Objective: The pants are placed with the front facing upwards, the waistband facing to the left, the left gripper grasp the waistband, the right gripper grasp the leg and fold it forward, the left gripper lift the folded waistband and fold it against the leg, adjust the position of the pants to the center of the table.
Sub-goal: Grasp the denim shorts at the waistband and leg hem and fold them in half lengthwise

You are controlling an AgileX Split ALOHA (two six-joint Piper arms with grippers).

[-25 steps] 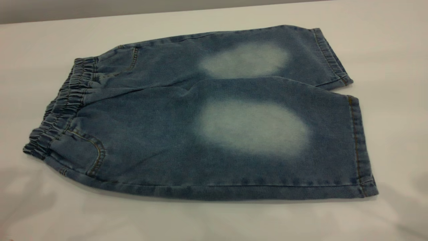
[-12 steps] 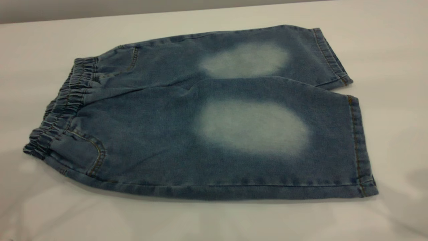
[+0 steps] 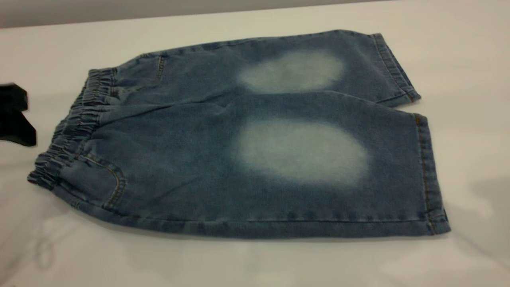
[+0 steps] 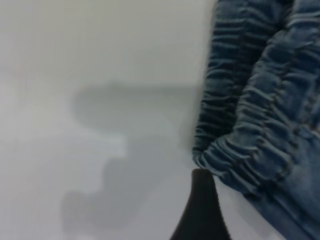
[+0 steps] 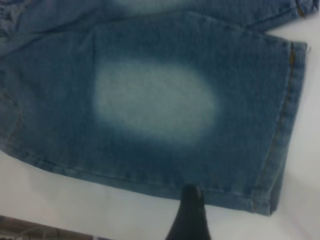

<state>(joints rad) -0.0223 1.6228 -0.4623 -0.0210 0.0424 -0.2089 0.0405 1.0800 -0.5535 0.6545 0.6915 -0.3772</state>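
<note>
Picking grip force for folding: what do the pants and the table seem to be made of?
The pants look like blue denim, matte, with faded pale patches, tan stitching and a gathered elastic waistband. The table looks smooth, white and hard, perhaps laminate; its faint sheen leaves that open.

The left claw (image 3: 16, 115), black, has come into sight at the left edge of the exterior view, over the table (image 3: 255, 263) just beside the waistband (image 3: 75, 127), not touching it.

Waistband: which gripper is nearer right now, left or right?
Left. The left gripper sits on the table's left side just off the waistband, not touching it. The right gripper is over the near leg's lower edge, at the pants' hem end.
</note>
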